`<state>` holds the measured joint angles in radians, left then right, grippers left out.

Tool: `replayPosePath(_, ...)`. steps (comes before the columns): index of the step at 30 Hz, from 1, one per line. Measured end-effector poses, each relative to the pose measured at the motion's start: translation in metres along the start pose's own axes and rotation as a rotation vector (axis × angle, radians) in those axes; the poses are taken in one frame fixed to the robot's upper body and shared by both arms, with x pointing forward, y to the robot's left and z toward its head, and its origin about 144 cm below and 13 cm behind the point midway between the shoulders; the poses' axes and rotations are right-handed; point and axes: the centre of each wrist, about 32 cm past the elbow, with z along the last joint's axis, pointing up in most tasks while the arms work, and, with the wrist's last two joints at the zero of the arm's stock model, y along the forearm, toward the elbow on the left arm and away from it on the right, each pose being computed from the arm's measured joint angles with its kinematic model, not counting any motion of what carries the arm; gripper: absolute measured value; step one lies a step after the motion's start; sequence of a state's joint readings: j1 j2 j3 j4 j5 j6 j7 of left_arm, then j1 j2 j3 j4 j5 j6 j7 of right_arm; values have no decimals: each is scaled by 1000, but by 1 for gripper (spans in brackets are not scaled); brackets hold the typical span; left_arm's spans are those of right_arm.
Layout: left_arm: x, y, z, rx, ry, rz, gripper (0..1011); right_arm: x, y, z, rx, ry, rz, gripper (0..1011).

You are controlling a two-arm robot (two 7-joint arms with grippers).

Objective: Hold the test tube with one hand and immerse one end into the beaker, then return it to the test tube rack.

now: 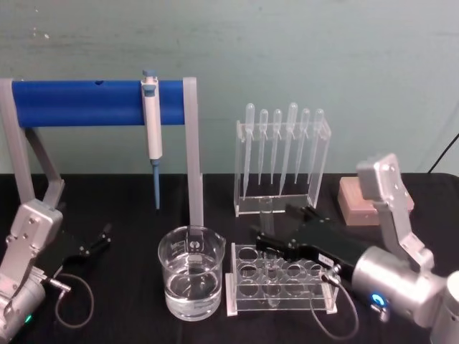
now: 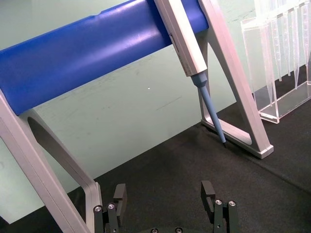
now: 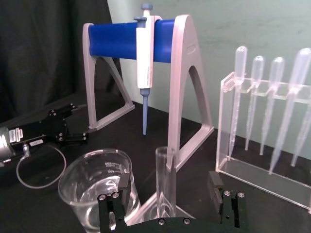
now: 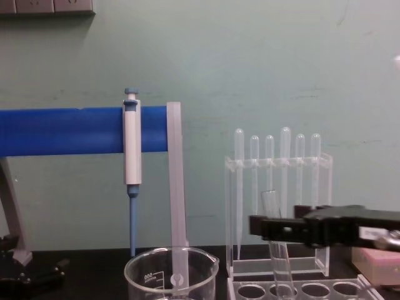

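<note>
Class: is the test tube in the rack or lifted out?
In the rack: the test tube leans, its base in a hole, right gripper open around it.

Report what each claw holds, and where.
Nothing. The right claw straddles the clear glass test tube below its rim, jaws apart, not touching; the left claw is open and empty.

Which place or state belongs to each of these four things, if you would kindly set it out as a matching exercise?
1 test tube
2 beaker
3 micropipette
4 left gripper

A hangs on the blue bar
B open, parked far left
C stands in the rack between the open fingers of the right gripper
D holds clear liquid

Pairs: 1-C, 2-D, 3-A, 4-B
</note>
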<state>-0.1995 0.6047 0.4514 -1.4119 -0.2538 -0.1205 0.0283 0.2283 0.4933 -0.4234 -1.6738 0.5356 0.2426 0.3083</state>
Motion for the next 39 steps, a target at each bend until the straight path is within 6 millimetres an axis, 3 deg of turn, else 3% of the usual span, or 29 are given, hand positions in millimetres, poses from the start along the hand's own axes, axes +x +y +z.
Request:
replayPosePath(12, 0, 0, 0, 0, 0, 0, 1000, 9, 37, 19, -92, 19, 35, 984)
replayPosePath(22, 0, 0, 0, 0, 0, 0, 1000, 4, 38, 26, -103, -9, 37, 736)
replayPosePath(34, 0, 0, 0, 0, 0, 0, 1000, 3, 28, 31, -89, -22, 24, 305)
replayPosePath(39, 0, 0, 0, 0, 0, 0, 1000, 4, 26, 32, -86, -18, 19, 224)
